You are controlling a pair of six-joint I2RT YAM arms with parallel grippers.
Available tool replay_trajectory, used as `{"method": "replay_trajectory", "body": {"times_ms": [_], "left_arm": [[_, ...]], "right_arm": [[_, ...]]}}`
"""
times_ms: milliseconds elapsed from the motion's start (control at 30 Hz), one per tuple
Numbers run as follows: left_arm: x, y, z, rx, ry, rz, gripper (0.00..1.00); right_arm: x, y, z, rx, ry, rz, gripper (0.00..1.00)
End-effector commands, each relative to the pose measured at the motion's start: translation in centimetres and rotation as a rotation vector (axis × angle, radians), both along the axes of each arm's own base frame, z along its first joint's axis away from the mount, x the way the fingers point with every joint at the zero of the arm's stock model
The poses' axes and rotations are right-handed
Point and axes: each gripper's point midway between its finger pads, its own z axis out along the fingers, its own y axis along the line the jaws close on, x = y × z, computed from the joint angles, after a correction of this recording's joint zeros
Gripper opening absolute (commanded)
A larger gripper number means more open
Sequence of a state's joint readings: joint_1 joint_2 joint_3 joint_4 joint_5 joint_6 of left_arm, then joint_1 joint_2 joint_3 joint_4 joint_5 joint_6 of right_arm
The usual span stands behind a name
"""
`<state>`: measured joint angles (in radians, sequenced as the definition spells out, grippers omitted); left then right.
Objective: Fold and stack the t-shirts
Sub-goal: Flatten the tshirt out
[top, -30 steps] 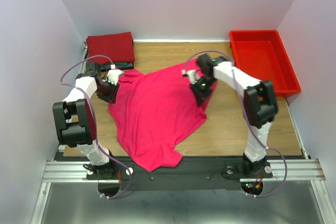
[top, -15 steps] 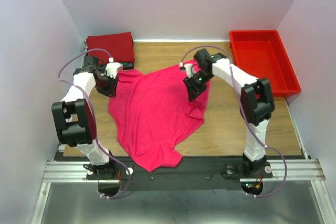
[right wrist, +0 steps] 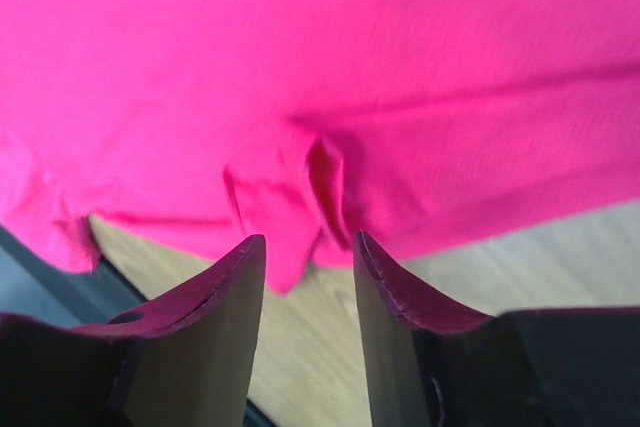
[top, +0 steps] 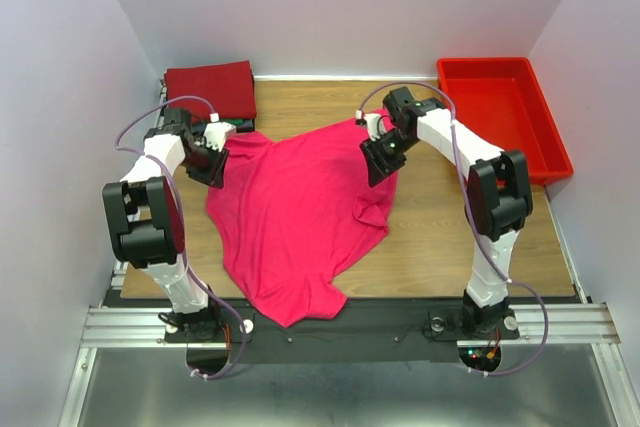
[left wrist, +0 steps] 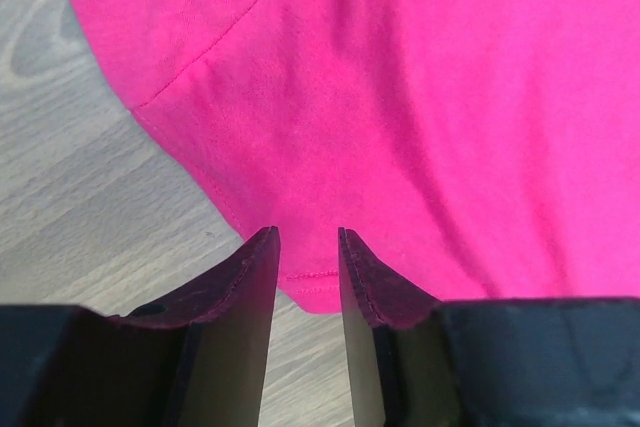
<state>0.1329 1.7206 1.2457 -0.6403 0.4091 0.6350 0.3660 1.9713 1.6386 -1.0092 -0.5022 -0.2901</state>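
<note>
Far-left corner: a folded dark red cotton t-shirt (top: 210, 90) lies flat on a dark pile on the wooden bench (top: 450, 237), just beyond the left arm.
Left claw: the left claw (top: 207, 159) sits low at the left edge of the bright pink-magenta cotton t-shirt (top: 300, 207). Its jaws stand a little apart, and the stitched hem (left wrist: 310, 275) lies right at their tips, unclamped.
Pink shirt: it is spread open mid-bench. Its long axis runs from the far edge between the two claws to the near edge, where the tail hangs over the rail.
Right claw: the right claw (top: 383, 157) is over the shirt's far-right corner, jaws apart. A small pleat of cloth (right wrist: 285, 202) bunches just ahead of the gap.
Reach: each claw is nearest its own corner, so a two-arm pinch looks likely next.
Right side: a red plastic bin (top: 443, 97) stands near the right arm's elbow.
Room: bare wood lies between shirt and bin; the left side is tighter, with the wall and folded tee close by.
</note>
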Motion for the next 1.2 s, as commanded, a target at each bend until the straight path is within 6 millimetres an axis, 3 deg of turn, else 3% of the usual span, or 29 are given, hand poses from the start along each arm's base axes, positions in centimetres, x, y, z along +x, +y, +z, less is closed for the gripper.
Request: {"method": "replay_trajectory", "body": {"times_ms": [0, 200, 367, 467, 500, 533, 600, 733, 867, 967, 1033, 1167], "left_arm": [[-0.6, 0.3, -0.2, 0.015, 0.017, 0.011, 0.43], [-1.1, 0.5, -1.2, 0.028, 0.047, 0.037, 0.43], [-1.3, 0.9, -2.0, 0.051, 0.065, 0.048, 0.44], [-1.5, 1.2, -2.8, 0.062, 0.086, 0.058, 0.43], [-1.5, 1.2, -2.9, 0.064, 0.086, 0.061, 0.42], [-1.3, 1.4, -3.1, 0.072, 0.080, 0.065, 0.41], [-1.2, 1.8, -3.5, 0.089, 0.086, 0.080, 0.36], [-1.1, 2.3, -4.6, 0.112, 0.105, 0.093, 0.25], [-1.0, 2.7, -5.2, 0.133, 0.115, 0.100, 0.12], [-0.5, 3.2, -5.5, 0.155, 0.107, 0.108, 0.01], [-0.2, 3.4, -5.8, 0.167, 0.110, 0.114, 0.00], [0.9, 3.7, -6.0, 0.173, 0.104, 0.127, 0.00]], "right_arm": [[1.9, 1.7, 0.4, -0.003, -0.083, 0.055, 0.48], [1.9, 2.2, -2.3, -0.060, -0.056, 0.096, 0.51], [0.8, 2.7, -2.7, -0.046, -0.012, 0.122, 0.49], [-0.2, 2.4, -2.8, -0.055, 0.009, 0.140, 0.33], [-0.4, 2.0, -2.6, -0.066, 0.006, 0.142, 0.21], [-0.5, 1.6, -2.5, -0.078, 0.000, 0.145, 0.16], [-1.3, 0.4, -1.6, -0.116, -0.021, 0.154, 0.06], [-3.3, -2.7, 0.0, -0.172, -0.029, 0.162, 0.01], [-5.4, -7.3, 0.5, -0.260, -0.009, 0.147, 0.01], [-6.3, -11.4, 0.1, -0.347, -0.007, 0.125, 0.01], [-7.1, -12.9, -0.7, -0.378, 0.016, 0.137, 0.01], [-6.0, -15.2, -2.4, -0.449, -0.004, 0.095, 0.01]]}}
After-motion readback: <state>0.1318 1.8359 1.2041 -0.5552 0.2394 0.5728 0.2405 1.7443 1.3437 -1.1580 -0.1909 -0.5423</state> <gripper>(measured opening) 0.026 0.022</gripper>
